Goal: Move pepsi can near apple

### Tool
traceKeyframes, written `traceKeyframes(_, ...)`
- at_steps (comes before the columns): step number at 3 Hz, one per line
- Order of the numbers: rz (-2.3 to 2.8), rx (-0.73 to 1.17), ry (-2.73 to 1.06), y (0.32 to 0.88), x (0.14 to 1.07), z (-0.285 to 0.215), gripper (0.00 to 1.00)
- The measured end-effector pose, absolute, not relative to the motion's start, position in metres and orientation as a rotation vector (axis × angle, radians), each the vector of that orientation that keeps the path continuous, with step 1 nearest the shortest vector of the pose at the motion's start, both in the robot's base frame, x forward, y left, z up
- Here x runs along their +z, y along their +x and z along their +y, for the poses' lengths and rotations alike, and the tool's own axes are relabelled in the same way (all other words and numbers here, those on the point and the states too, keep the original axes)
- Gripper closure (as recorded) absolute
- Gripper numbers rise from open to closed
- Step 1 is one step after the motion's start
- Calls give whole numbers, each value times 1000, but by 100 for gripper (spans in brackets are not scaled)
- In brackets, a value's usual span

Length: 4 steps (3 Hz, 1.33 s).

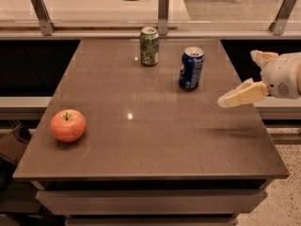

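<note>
The pincer hangs at the right side of the scene, above the right edge of the brown surface. Its two cream fingers are spread wide with nothing between them: one finger reaches left and slightly down over the surface, and the other juts up and back from the rounded white wrist. The pepsi can stands upright to the left of the pincer and a little farther back. It is near the lower fingertip but clearly apart from it, with its silver top and pull tab facing up. The green patterned can is also upright, farther left of the pincer and farther back again, close to the rear edge of the surface; it stands beside the pepsi can without touching it. The apple sits well apart from the pincer, across the surface by its left edge and closer to the front, stem upward, with open surface between it and both cans. Under the pincer and slightly forward, a faint dark shadow lies on the surface. Behind the pincer and to its left, a pale counter with slanted metal posts runs along the back.
</note>
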<state>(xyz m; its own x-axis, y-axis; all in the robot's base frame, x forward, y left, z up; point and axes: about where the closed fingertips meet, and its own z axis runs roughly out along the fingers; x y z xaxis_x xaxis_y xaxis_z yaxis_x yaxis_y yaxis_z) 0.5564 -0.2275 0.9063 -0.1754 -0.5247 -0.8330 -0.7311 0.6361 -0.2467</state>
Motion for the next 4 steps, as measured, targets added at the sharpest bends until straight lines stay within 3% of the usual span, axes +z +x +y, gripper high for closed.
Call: traceKeyframes(4, 1681, 447, -889, 616, 920, -192, 0)
